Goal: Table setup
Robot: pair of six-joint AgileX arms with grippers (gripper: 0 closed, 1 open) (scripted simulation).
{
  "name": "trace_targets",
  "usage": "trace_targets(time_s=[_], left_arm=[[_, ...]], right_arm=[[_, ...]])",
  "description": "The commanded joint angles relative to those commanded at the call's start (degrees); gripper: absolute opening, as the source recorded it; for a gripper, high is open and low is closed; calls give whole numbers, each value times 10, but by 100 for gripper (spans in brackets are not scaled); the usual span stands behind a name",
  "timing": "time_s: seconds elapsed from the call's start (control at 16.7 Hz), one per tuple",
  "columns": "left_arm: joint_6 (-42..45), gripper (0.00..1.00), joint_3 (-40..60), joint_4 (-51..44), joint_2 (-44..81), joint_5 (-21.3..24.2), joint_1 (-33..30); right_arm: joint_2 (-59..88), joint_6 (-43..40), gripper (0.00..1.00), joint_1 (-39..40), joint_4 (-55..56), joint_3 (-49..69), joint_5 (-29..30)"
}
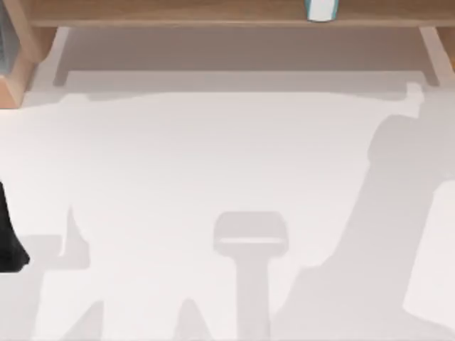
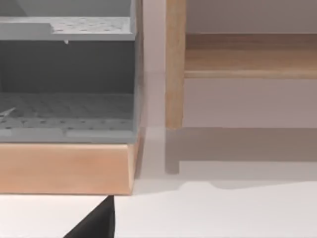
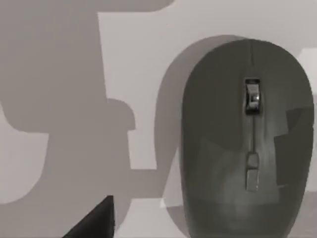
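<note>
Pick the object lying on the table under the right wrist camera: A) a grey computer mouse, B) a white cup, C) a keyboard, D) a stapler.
A: the right wrist view looks down on a grey computer mouse with a scroll wheel along its middle, resting on the white table.

A dark grey mouse (image 3: 247, 144) lies on the white table (image 1: 178, 177); the shelf (image 1: 213, 11) is light wood.
</note>
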Motion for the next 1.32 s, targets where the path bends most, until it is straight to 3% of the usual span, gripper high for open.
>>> trace_targets(time_s=[1.32], left_arm=[[0,100,0,0,0,0,0]], right_arm=[[6,0,100,0,54,-43,0]])
